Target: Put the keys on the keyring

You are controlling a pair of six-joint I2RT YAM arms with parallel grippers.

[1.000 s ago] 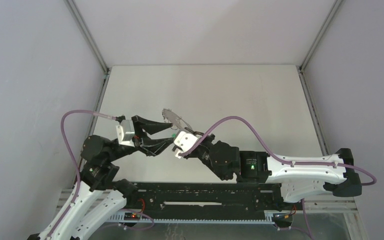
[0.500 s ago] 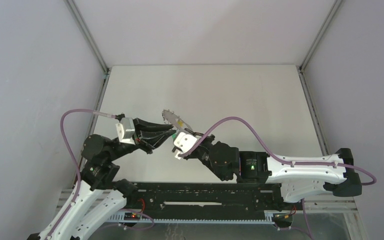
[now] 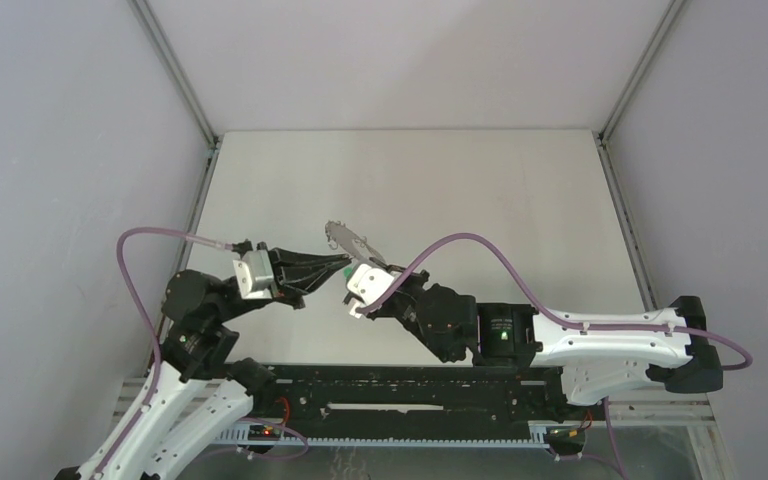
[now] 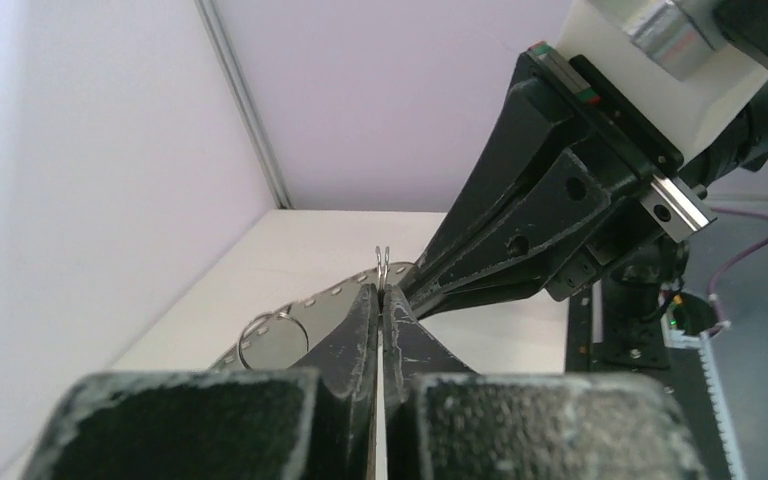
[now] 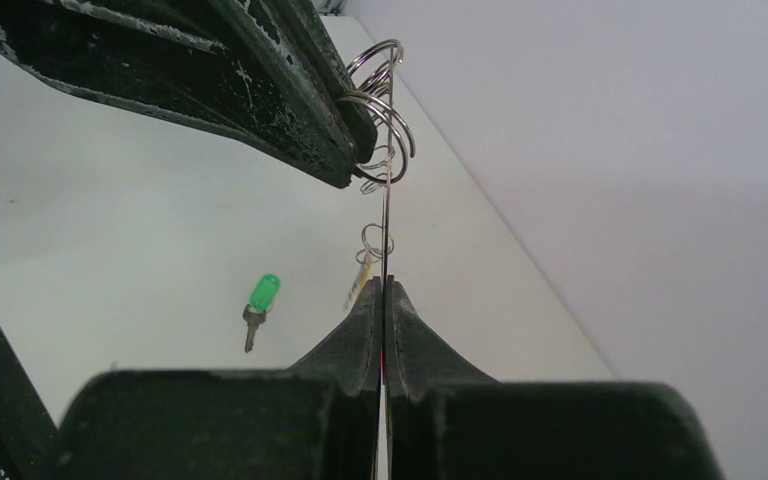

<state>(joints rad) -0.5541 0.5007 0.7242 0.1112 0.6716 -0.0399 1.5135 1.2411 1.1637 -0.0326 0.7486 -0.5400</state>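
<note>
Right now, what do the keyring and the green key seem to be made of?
The keyring: likely sheet metal, matte grey, a thin flat plate with punched rim holes; its loops look like shiny steel wire. The green key: glossy green head, probably plastic, on a dull metal blade.

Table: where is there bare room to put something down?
The far half of the white table is bare, from the back wall to the large flat grey oval keyring; so is the right side by the metal rail. Crowded: front left, where the left gripper and right gripper meet at the keyring, near the green-headed key.
</note>
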